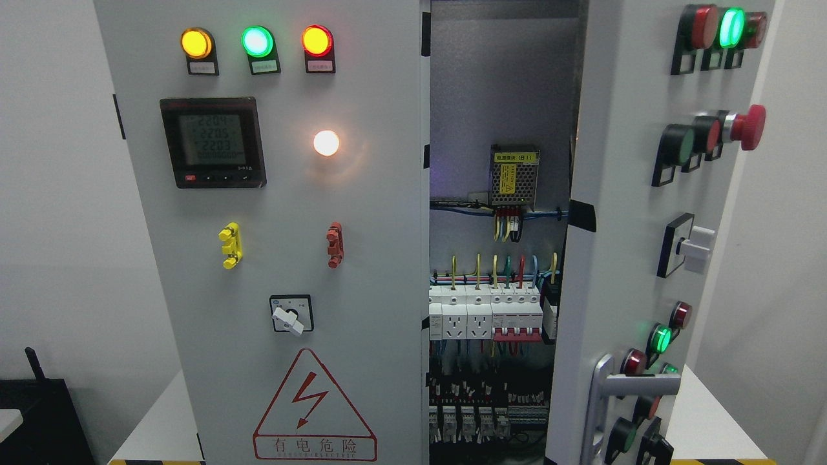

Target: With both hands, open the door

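A grey electrical cabinet fills the head view. Its left door (271,258) is closed flat and carries four lit lamps, a digital meter (213,142), a rotary switch (291,314) and a lightning warning sign (314,410). The right door (620,258) is swung partly outward, seen at an angle, with a silver handle (636,384) near its lower edge. Between the doors the gap shows wiring, breakers (491,313) and a small power supply (515,175). Neither of my hands nor any arm shows in the picture.
The cabinet stands on a white table (152,426) with yellow-black tape along its front edge. The right door bears push buttons, a red emergency stop (749,127) and a knob (694,248) sticking outward. A black object (39,413) sits at the lower left. White walls flank both sides.
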Robot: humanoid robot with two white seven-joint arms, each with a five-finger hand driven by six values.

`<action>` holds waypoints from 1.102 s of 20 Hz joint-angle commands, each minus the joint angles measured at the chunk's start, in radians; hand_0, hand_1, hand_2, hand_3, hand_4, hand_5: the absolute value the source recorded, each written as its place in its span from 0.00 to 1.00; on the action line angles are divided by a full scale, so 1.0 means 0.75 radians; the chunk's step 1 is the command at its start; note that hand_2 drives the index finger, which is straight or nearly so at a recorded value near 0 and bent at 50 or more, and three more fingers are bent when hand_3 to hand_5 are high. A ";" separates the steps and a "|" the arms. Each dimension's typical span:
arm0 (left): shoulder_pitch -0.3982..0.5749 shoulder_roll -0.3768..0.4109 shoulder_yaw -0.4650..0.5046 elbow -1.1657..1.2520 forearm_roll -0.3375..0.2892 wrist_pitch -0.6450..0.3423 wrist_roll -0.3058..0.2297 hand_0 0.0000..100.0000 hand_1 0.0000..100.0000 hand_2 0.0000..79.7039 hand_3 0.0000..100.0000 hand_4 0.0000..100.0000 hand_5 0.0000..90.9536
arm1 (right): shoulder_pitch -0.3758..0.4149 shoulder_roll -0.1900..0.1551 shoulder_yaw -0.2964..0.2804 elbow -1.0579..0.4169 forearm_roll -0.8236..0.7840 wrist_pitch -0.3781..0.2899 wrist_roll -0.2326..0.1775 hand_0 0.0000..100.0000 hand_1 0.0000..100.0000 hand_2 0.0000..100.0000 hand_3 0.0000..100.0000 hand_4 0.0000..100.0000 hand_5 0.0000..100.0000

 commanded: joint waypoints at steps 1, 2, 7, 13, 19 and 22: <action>-0.136 0.215 -0.040 -0.015 0.026 0.005 -0.001 0.00 0.00 0.00 0.00 0.03 0.00 | -0.001 0.000 0.000 0.001 0.000 0.001 0.001 0.11 0.00 0.00 0.00 0.00 0.00; -0.152 0.217 -0.067 -0.015 0.026 0.005 -0.001 0.00 0.00 0.00 0.00 0.03 0.00 | -0.001 0.000 0.000 0.001 0.002 -0.001 -0.001 0.11 0.00 0.00 0.00 0.00 0.00; -0.346 0.217 -0.232 -0.017 0.026 0.011 -0.001 0.00 0.00 0.00 0.00 0.03 0.00 | 0.001 -0.002 0.000 0.001 0.000 0.001 -0.001 0.11 0.00 0.00 0.00 0.00 0.00; -0.773 0.215 -0.582 -0.004 0.020 0.164 0.008 0.00 0.00 0.00 0.00 0.03 0.00 | -0.001 0.000 0.000 0.001 0.000 0.001 0.001 0.11 0.00 0.00 0.00 0.00 0.00; -1.158 0.201 -0.950 0.045 -0.035 0.187 0.108 0.00 0.00 0.00 0.00 0.03 0.00 | 0.001 0.000 0.000 -0.001 0.000 0.001 0.001 0.11 0.00 0.00 0.00 0.00 0.00; -1.317 0.180 -1.111 0.063 -0.078 0.189 0.132 0.00 0.00 0.00 0.00 0.03 0.00 | 0.001 -0.002 0.000 -0.001 0.000 -0.001 0.001 0.11 0.00 0.00 0.00 0.00 0.00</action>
